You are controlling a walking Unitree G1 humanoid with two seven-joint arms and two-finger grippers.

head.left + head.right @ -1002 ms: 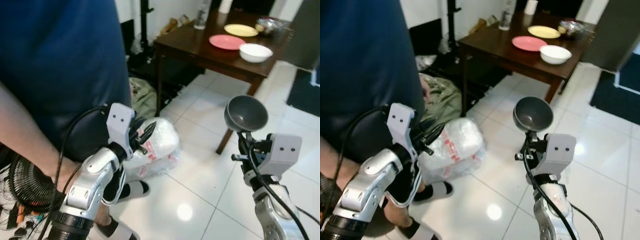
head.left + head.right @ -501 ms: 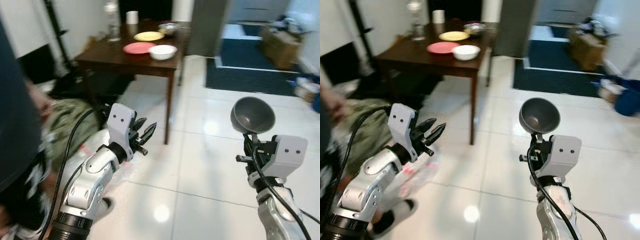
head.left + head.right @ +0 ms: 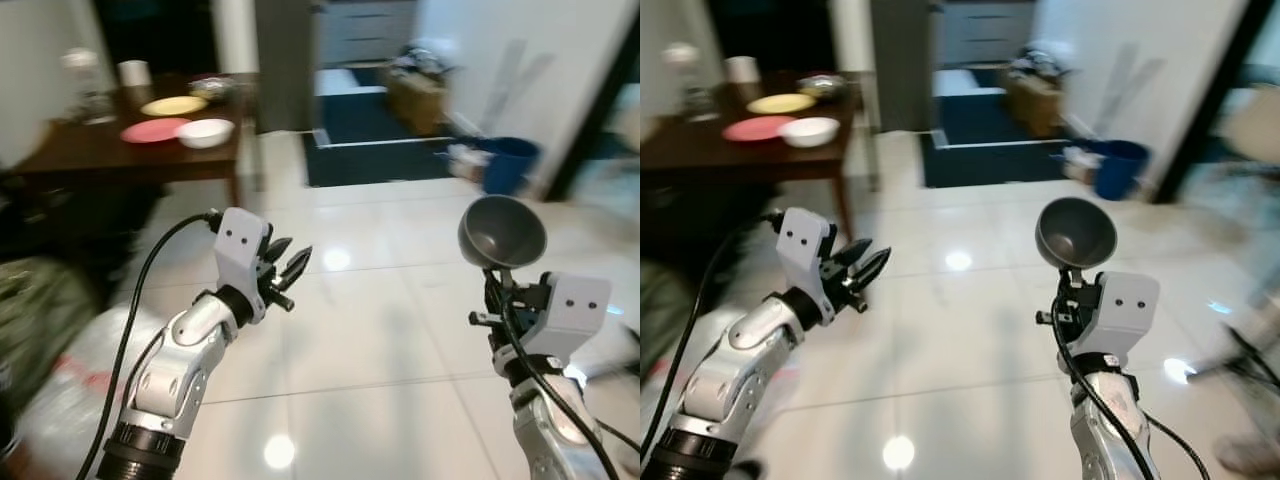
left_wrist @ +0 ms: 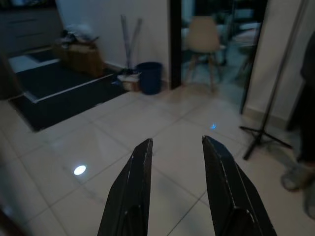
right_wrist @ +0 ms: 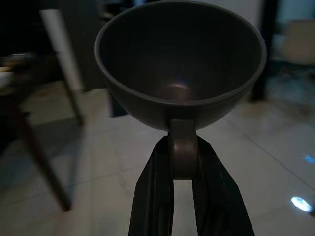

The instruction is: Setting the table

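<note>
A home's dining area: beside the wooden table (image 3: 120, 160) laid with plates (image 3: 155, 130), white tiled floor (image 3: 380, 330) and a rug (image 3: 380, 160).

I could read no text, label, brand or number anywhere in these views. The plastic bag (image 3: 60, 400) at the lower left of the frame carried a red mark, but it was too blurred for me to make out any letters.
</note>
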